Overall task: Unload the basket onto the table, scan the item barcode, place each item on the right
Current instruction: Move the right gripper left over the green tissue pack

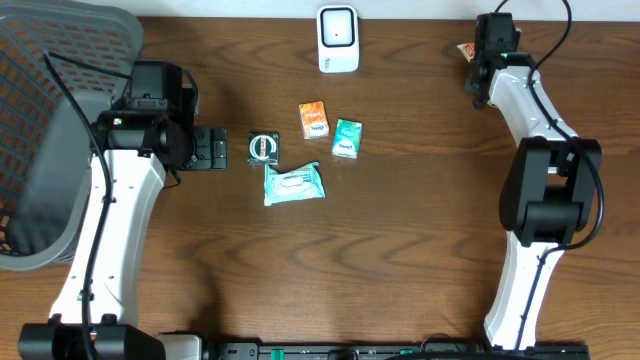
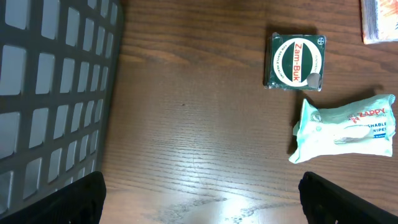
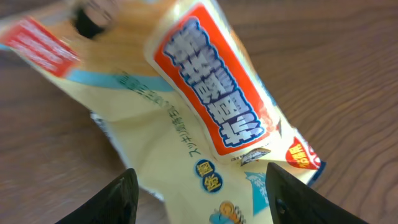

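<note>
Snack packet [image 3: 205,112] lay between fingers of right gripper [image 3: 200,186], long axis upper left to lower right of wrist view. Jaws part-spread; pinching or not, could not tell. Scanner [image 1: 338,38] sat leftward, top centre overhead. Left gripper [image 1: 212,150] spread wide, empty, farther off.

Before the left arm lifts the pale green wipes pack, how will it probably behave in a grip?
The wipes pack looks like a soft, crinkled film pouch, so it will likely sag and dent rather than stay stiff. Its smooth film may be slippery. It lies flat, so rolling seems unlikely.
</note>
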